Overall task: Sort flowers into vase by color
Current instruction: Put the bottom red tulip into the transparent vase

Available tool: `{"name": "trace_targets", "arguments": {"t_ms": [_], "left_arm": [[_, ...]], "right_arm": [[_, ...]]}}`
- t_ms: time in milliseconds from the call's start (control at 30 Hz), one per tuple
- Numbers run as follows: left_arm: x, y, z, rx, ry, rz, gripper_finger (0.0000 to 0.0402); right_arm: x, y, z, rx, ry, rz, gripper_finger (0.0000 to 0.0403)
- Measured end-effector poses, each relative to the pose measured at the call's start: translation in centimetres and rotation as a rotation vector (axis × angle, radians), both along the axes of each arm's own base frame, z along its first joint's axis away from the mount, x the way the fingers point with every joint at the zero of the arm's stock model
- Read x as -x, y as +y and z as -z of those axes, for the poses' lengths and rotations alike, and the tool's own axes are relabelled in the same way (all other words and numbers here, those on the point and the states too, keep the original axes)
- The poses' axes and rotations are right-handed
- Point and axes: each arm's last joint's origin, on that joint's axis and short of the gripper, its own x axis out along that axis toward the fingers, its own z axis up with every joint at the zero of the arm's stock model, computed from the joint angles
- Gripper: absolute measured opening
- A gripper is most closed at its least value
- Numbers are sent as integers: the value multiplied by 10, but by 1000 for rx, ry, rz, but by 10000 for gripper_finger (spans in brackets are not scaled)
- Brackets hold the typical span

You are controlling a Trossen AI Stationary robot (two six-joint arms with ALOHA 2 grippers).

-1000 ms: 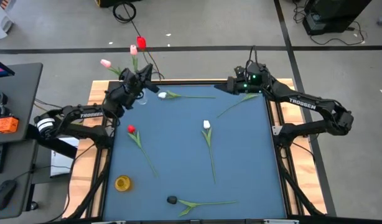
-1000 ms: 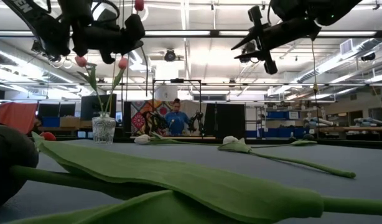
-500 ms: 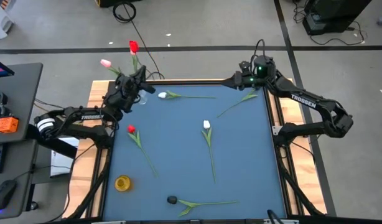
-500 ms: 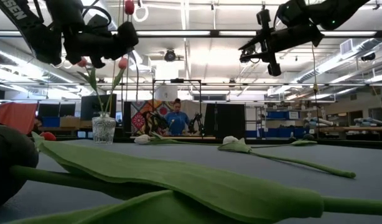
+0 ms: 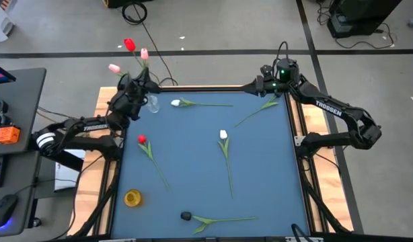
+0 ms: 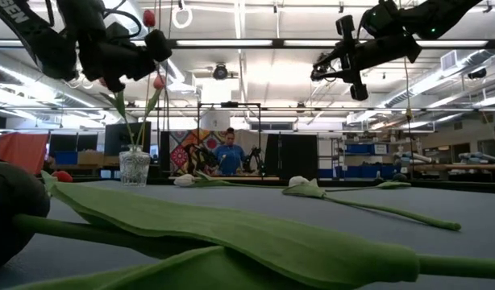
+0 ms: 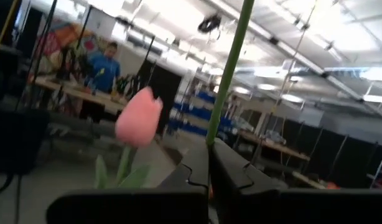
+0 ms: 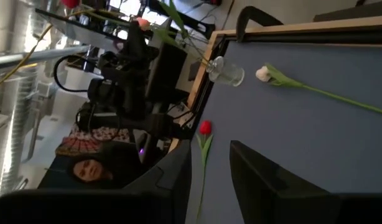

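Flowers are mid-sort, and one is in transit. The left gripper [image 7: 209, 163] is clamped tight on a thin green stem [image 7: 230, 68], its fingers pressed together with the stem rising straight up between them. That stem carries the red tulip [image 5: 129, 45], which over the last second has travelled from right of the pink heads to a position above and between them, beyond the table's far-left corner. The left gripper [image 5: 138, 86] has drawn back with it and now sits just beside the glass vase [image 5: 151, 104].

In the vase stand two pink tulips [image 5: 144, 54]; one pink head [image 7: 139, 117] shows close beside the held stem. A red bloom brought to a pink vase would, in my judgement, mix colours; a second, amber vase stands at the table's near left.

The right gripper [image 5: 264, 85] hovers over the far-right edge with fingers moderately parted and holding nothing; it has shifted slightly right and then settled.

On the blue table [image 5: 260, 175] remain a white tulip [image 5: 175, 103] near the vase, a second white tulip [image 5: 223, 134] at centre, a red tulip [image 5: 141, 139], a loose stem [image 5: 257, 112], a dark-headed flower [image 5: 185, 216] and the amber vase [image 5: 132, 197].
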Motion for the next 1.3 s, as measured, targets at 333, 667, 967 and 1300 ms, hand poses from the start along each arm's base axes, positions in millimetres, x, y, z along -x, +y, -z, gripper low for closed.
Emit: {"name": "trace_targets", "arguments": {"t_ms": [333, 667, 967, 1300], "left_arm": [[20, -14, -4, 132, 79, 15, 6], [39, -22, -5, 199, 147, 14, 6], [37, -14, 4, 237, 211, -14, 6], [32, -9, 12, 281, 216, -16, 10]], "right_arm": [[0, 0, 3, -10, 41, 74, 119], [-4, 3, 5, -17, 65, 84, 119], [-13, 12, 5, -10, 77, 78, 119], [-20, 20, 5, -28, 76, 46, 119]]}}
